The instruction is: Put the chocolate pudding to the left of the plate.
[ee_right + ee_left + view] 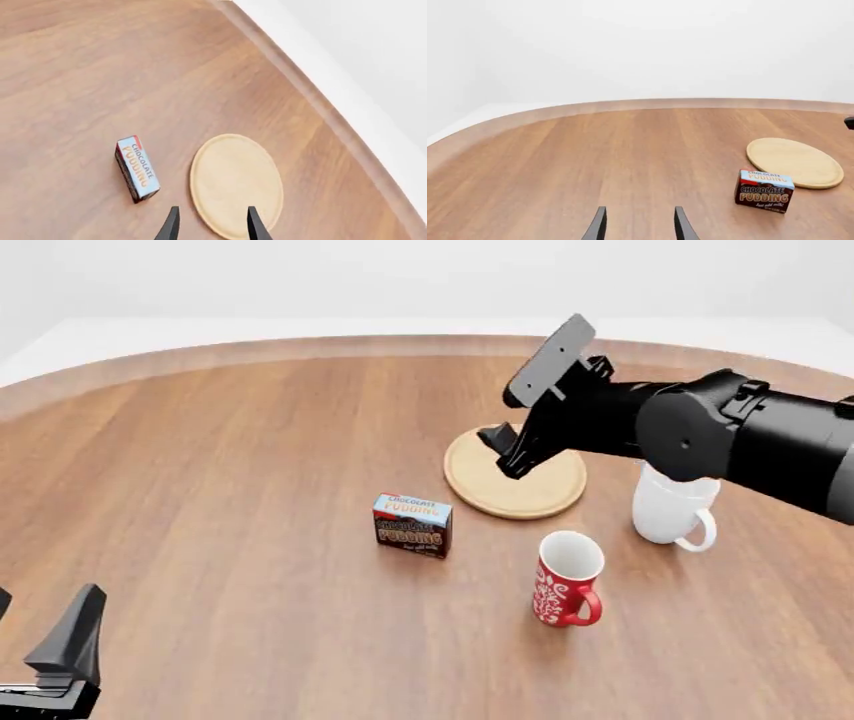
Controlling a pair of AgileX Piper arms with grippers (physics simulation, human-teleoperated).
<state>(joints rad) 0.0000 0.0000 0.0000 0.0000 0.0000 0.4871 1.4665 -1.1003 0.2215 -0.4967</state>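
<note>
The chocolate pudding (411, 525) is a small dark-brown box with a light-blue top band. It stands upright on the table, just left of and a little nearer than the plate (515, 482), a flat light-wood disc, with a small gap between them. Both also show in the left wrist view, pudding (764, 191) and plate (794, 162), and in the right wrist view, pudding (137, 168) and plate (236, 183). My right gripper (507, 448) hovers open and empty over the plate's near-left part; its fingers (172, 225) are spread. My left gripper (38, 632) is open and empty at the front left, far from the box.
A white mug (671, 504) stands right of the plate, partly behind my right arm. A red patterned mug (566, 582) stands in front of the plate, right of the pudding. The round wooden table's (240, 470) far edge curves behind.
</note>
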